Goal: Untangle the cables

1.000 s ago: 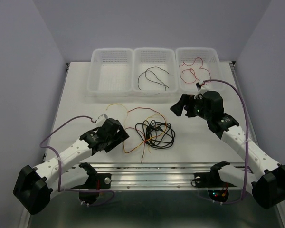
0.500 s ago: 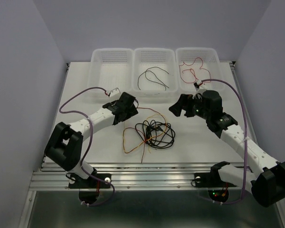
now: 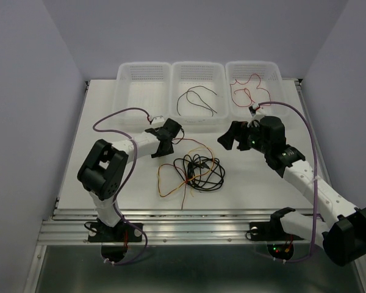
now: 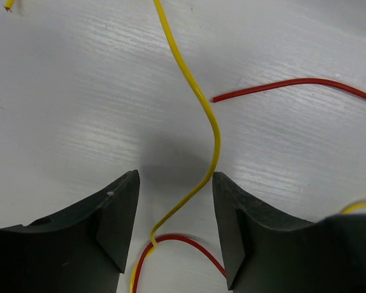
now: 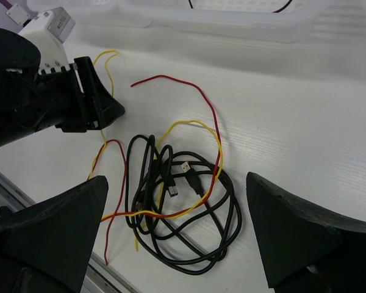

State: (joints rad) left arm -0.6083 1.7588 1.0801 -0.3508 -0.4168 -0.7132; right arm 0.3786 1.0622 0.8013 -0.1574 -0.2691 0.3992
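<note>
A tangle of black cables (image 3: 199, 173) with a yellow wire (image 3: 171, 186) and a red wire (image 3: 198, 145) looped through it lies at the table's middle front. My left gripper (image 3: 171, 136) is open, low over the table left of the tangle's far side. In the left wrist view the gripper (image 4: 175, 204) straddles the yellow wire (image 4: 215, 131), with a red wire (image 4: 189, 241) crossing between the fingers (image 4: 113, 223). My right gripper (image 3: 227, 138) is open and empty, hovering right of and above the tangle (image 5: 183, 201). It also shows open in the right wrist view (image 5: 177, 180).
Three clear baskets stand along the back. The left basket (image 3: 143, 91) holds nothing, the middle one (image 3: 177, 73) holds a black wire (image 3: 198, 101), the right one (image 3: 274, 76) holds a red wire (image 3: 245, 91). A metal rail (image 3: 189, 220) runs along the front edge.
My left arm has swung from the front left up and right to the yellow wire near the baskets. The right arm and the tangle have not moved.
</note>
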